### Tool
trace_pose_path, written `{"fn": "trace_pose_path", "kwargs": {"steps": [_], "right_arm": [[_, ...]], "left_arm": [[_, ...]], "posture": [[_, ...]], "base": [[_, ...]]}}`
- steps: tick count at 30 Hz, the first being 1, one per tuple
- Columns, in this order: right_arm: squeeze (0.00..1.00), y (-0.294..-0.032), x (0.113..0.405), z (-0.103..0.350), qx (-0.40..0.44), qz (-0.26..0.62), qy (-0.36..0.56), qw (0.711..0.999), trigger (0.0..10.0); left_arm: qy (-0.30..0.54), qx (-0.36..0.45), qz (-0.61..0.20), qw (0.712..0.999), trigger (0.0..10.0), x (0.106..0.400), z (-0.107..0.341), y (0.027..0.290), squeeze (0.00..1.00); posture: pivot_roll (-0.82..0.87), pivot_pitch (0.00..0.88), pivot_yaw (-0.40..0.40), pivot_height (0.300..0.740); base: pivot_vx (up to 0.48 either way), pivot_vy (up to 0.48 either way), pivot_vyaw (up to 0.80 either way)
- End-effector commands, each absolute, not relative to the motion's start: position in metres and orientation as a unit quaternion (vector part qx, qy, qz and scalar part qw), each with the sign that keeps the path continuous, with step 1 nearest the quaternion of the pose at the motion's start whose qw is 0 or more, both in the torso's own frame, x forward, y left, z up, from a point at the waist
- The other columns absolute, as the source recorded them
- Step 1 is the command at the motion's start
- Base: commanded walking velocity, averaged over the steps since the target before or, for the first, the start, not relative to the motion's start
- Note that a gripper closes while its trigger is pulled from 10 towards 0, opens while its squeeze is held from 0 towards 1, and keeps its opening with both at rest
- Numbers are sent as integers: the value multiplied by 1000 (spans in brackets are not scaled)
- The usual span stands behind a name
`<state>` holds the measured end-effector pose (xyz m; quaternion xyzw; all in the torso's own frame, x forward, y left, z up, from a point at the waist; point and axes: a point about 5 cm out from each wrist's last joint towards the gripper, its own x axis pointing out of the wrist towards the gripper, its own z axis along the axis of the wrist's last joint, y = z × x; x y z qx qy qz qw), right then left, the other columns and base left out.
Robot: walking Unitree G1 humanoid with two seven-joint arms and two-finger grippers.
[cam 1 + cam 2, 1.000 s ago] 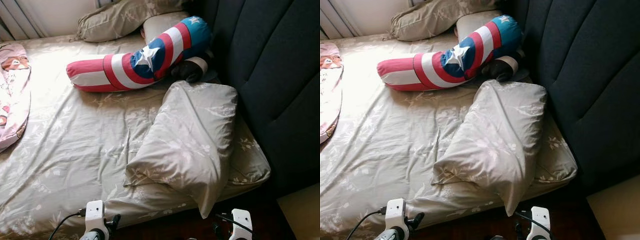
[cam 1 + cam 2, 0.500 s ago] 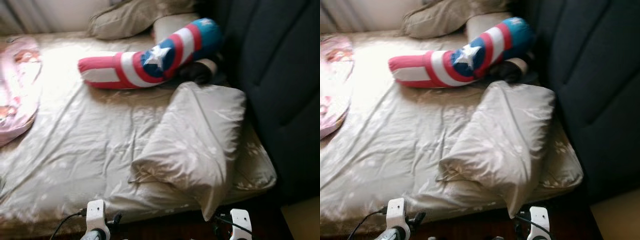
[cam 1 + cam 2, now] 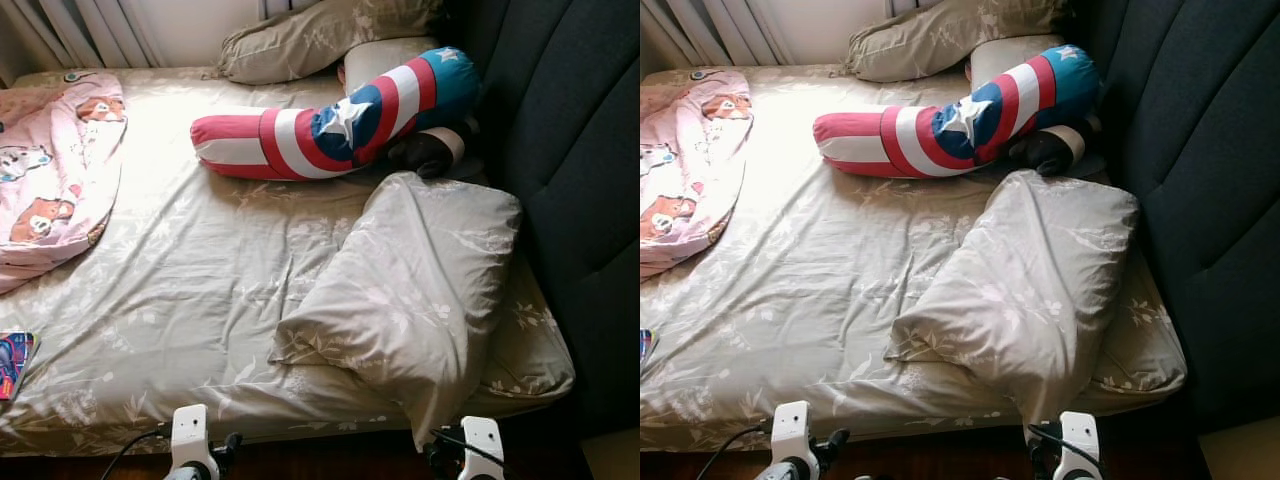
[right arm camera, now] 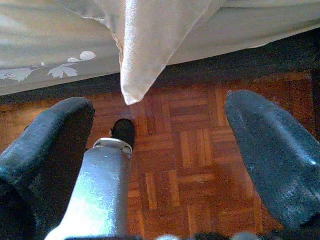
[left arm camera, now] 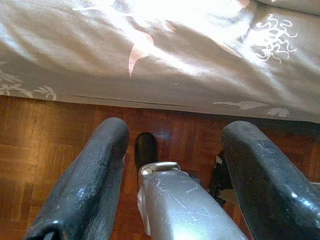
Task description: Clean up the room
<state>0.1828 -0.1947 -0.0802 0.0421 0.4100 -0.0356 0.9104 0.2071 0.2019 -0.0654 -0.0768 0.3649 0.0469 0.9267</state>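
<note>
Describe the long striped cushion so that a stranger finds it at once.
On the bed, look toward the dark headboard. The long cushion lies across the sheet beyond the grey floral pillow. Alone there, it bears red and white stripes, blue and a white star.

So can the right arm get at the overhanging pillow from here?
Probably yes: the pillow hangs a corner over the bed edge just ahead of the right gripper, whose jaws stand open, with nothing between them.

The book (image 3: pixel 14 364) at the bed's (image 3: pixel 180 300) left edge is cut by the frame, its cover too small to read. A dark object (image 3: pixel 430 152) lies half hidden under the striped bolster (image 3: pixel 330 120). The pink blanket (image 3: pixel 50 190) runs off the left edge.
</note>
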Motion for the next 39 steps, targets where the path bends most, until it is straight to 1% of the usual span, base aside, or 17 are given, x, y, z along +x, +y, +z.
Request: {"fn": "trace_pose_path", "kwargs": {"steps": [1, 13, 16, 24, 28, 29, 30, 31, 32, 33, 34, 37, 39], "right_arm": [[0, -195, 177, -83, 48, -44, 414, 908, 10000], [0, -196, 178, -82, 47, -44, 410, 910, 10000], [0, -196, 178, -82, 48, -45, 407, 911, 10000], [0, -197, 180, -78, 80, -70, 364, 925, 10000], [0, -197, 182, -74, 110, -85, 330, 933, 10000], [0, -198, 205, -60, 114, -87, 285, 948, 10000], [0, -200, 241, -35, 114, -86, 228, 963, 10000], [0, -200, 241, -35, 114, -86, 228, 963, 10000], [0, -200, 249, -30, 114, -85, 216, 966, 10000], [0, -205, 260, -17, 123, -92, 179, 972, 10000], [0, -206, 264, -12, 123, -93, 162, 975, 10000], [0, -206, 269, -3, 105, -86, 128, 982, 10000], [0, -204, 275, 11, 96, -72, 80, 990, 10000]], "left_arm": [[376, -78, 50, 922, 10000, 201, -69, 202, 0], [373, -77, 48, 924, 10000, 204, -68, 202, 0], [371, -77, 47, 924, 10000, 204, -67, 202, 0], [313, -89, 43, 945, 10000, 229, -50, 202, 0], [249, -91, 29, 964, 10000, 251, -31, 202, 0], [213, -89, 17, 973, 10000, 262, -19, 202, 0], [194, -88, 12, 977, 10000, 266, -14, 202, 0], [194, -88, 12, 977, 10000, 266, -14, 202, 0], [192, -89, 12, 977, 10000, 267, -13, 201, 0], [153, -80, -1, 985, 10000, 275, -2, 197, 0], [134, -78, -5, 988, 10000, 278, 4, 196, 0], [102, -77, -10, 992, 10000, 283, 13, 195, 0], [61, -57, -43, 996, 10000, 289, 27, 192, 0]], "posture": [[2, 168, -42, 740], [2, 172, -45, 740], [3, 174, -46, 740], [7, 182, -49, 740], [-5, 191, -53, 740], [-6, 192, -54, 740], [-8, 193, -55, 740], [-8, 193, -55, 740], [-8, 193, -55, 740], [2, 185, -55, 740], [4, 185, -54, 740], [2, 175, -44, 740], [-11, 158, -35, 740]], "base": [[240, 0, 0], [286, 0, 0], [0, 0, 0], [0, 0, 0], [0, 0, 0], [0, 0, 0], [0, 0, 0], [0, 0, 0], [0, 0, 0], [0, 0, 0], [0, 0, 0], [0, 0, 0], [0, 0, 0]]}}
